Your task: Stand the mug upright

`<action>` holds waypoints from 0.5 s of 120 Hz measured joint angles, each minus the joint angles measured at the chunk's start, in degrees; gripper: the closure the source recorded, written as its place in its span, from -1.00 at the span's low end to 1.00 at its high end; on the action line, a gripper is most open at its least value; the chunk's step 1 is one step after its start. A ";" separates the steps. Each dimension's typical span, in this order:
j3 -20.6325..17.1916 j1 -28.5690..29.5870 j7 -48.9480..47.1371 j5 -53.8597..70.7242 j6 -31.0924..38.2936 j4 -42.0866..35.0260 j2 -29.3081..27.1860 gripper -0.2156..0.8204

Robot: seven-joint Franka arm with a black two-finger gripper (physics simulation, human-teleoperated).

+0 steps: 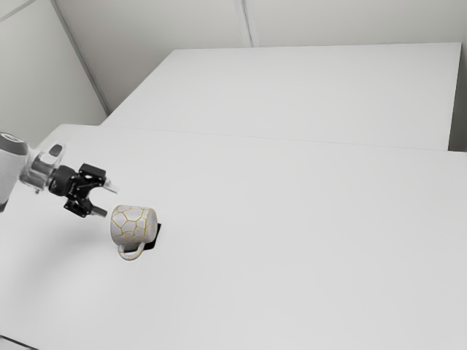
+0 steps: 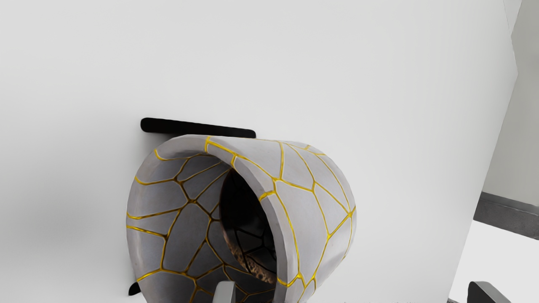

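On the table [image 1: 292,255], the mug [image 1: 133,224] lies sideways, mouth toward the gripper [image 1: 106,200].

- and we've got one mug [image 1: 133,223] in play, carrying one handle [image 1: 131,254]!
- gold lines [image 2: 313,187] now, and it's dozens, too tangled for an exact call
- black flat pieces [image 1: 154,239]: one, partly hidden by the mug
- here's the robot side, one arm [image 1: 11,168]
- one end effector [image 1: 106,200] on the end of it
- fingers [image 1: 100,212], and that's a pair, two!
- one counter [image 1: 292,255] up front
- white surfaces farther back [image 1: 292,95]: one
- wall panels [image 1: 160,25], at least two
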 joint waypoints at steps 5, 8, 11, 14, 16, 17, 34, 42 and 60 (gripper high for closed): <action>0.45 0.13 1.79 -1.95 -1.08 -1.25 0.24 -0.58; 0.69 0.15 2.81 -2.93 -1.62 -1.85 0.38 -0.58; 0.85 0.18 3.79 -3.80 -2.10 -2.33 0.51 -0.58; 0.98 0.17 4.74 -4.51 -2.51 -2.76 0.59 -0.58; 1.04 0.17 5.34 -4.92 -2.76 -3.00 0.63 -0.58; 1.08 0.17 5.64 -5.12 -2.87 -3.12 0.64 -0.58; 1.28 0.23 10.16 -8.77 -4.28 -4.61 1.59 -0.58; 1.30 0.22 12.03 -10.31 -4.60 -5.39 2.28 -0.58; 1.18 0.14 15.58 -13.17 -5.06 -5.91 2.95 -0.58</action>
